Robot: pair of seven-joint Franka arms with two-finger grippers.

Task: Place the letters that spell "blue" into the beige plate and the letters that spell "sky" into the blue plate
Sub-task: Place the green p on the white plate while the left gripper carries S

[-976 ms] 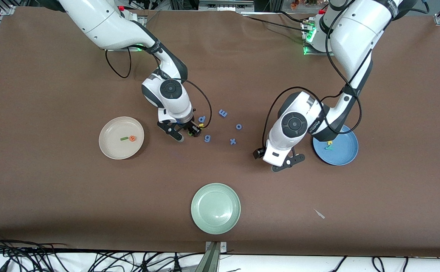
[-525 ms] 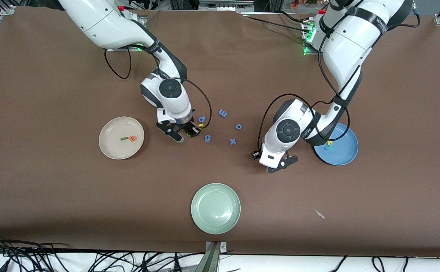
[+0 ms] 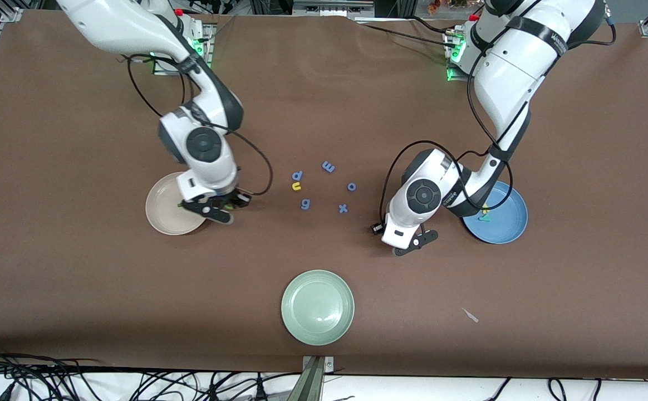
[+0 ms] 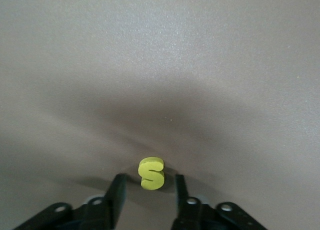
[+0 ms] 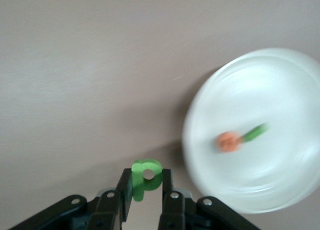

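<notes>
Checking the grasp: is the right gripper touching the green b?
Touching. The right wrist view shows the right gripper with both fingers pressed against the green b.

A pale green plate (image 3: pixel 317 307) sits on the brown table (image 3: pixel 79 278), close to the front camera. Five small blue letters lie in the middle of the table. The m (image 3: pixel 328 166) is at 12 o'clock of the group, the o (image 3: pixel 352 186) at 3 o'clock, the x (image 3: pixel 343 209) at 5 o'clock, the g (image 3: pixel 305 204) at 7 o'clock, the p (image 3: pixel 298 175) at 10 o'clock. A tiny pale scrap (image 3: pixel 471 315) lies at 3 o'clock from the green plate.
</notes>
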